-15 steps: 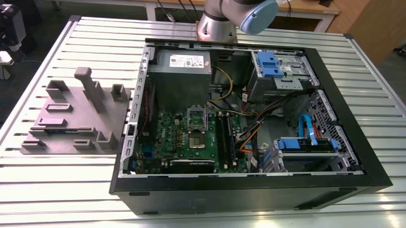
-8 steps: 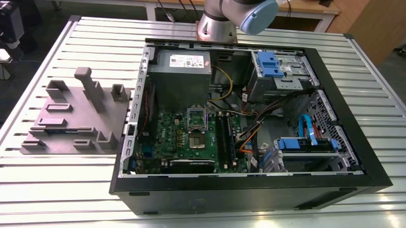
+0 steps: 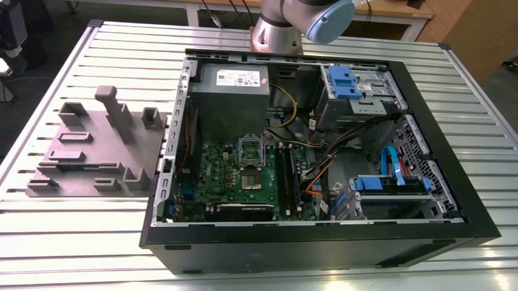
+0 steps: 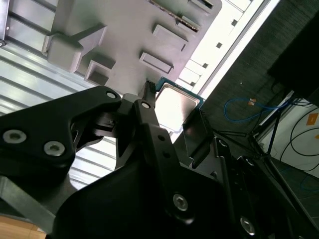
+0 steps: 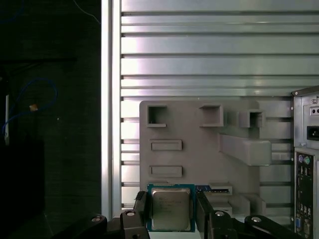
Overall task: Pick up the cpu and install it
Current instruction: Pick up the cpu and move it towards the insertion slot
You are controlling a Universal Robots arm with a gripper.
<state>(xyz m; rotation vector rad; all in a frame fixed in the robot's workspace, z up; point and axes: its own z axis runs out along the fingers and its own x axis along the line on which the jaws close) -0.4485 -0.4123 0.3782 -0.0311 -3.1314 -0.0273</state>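
The cpu (image 5: 170, 209), a small square silver chip with a green rim, is clamped between my gripper's (image 5: 171, 211) two black fingers (image 5: 141, 208). It hangs well above the grey fixture plate (image 5: 194, 159). The second wrist view gives the same grip, with the cpu (image 4: 175, 105) shining between the gripper's (image 4: 172, 112) fingertips. In the exterior view the open computer case (image 3: 324, 242) lies on its side, and the green motherboard (image 3: 217, 167) carries a dark framed socket (image 3: 251, 163). Part of my arm (image 3: 312, 18) shows at the back, above the case.
The grey fixture plate (image 3: 97, 151), with raised blocks and slots, sits on the slatted metal table (image 3: 73, 242) at the exterior view's left of the case. Inside the case are a power supply (image 3: 230, 82), blue drive bays (image 3: 348, 82) and loose cables (image 3: 324, 163).
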